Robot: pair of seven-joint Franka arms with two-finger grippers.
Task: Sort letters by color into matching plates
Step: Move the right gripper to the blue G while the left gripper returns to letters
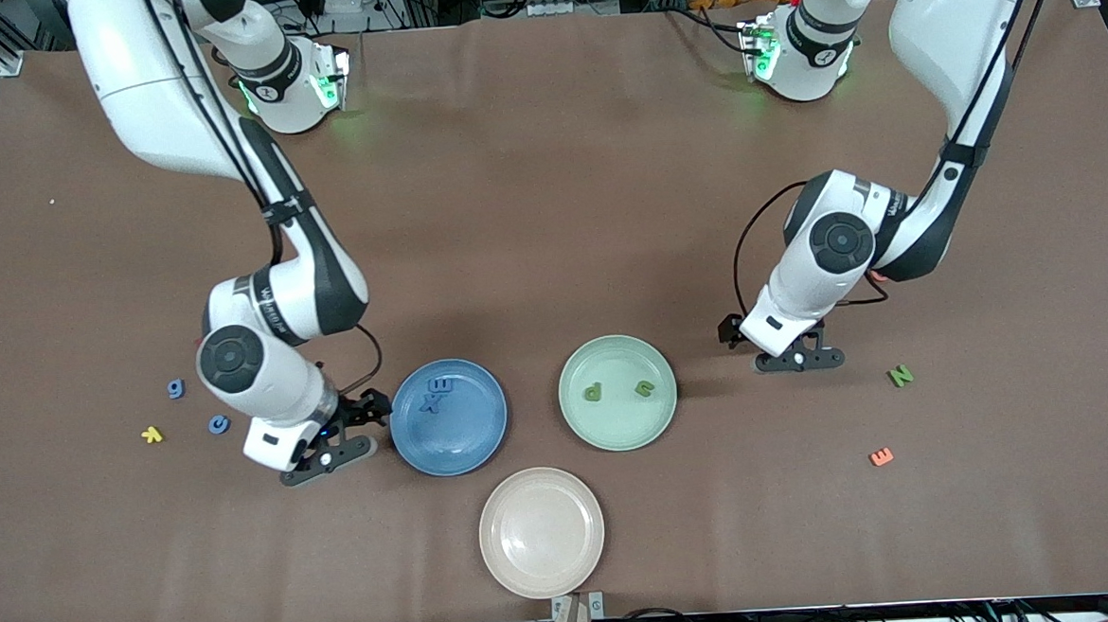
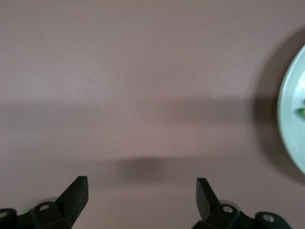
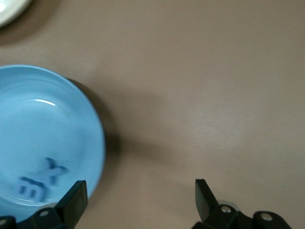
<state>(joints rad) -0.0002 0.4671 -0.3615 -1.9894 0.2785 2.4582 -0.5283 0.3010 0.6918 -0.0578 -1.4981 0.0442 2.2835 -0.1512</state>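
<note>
Beside the blue plate (image 1: 449, 417), toward the right arm's end of the surface (image 1: 549, 207), the right gripper (image 1: 329, 453) hangs with its jaws wide apart and nothing between them. Two blue letters (image 1: 434, 394) lie touching each other in the blue plate, an X and an E. Two more blue letters, a g (image 1: 176, 388) and a c (image 1: 218, 423), lie on the surface farther toward the right arm's end than the blue plate, with a yellow letter (image 1: 151, 434) near them. The green plate (image 1: 617, 392) sits beside the blue plate and holds two green letters (image 1: 594, 391), set apart. The left gripper (image 1: 800, 359) hangs beside the green plate, jaws wide and empty. A green N (image 1: 900, 375) and an orange letter (image 1: 881, 457) lie toward the left arm's end. The beige plate (image 1: 541, 532) sits nearer the front camera than the blue plate.
</note>
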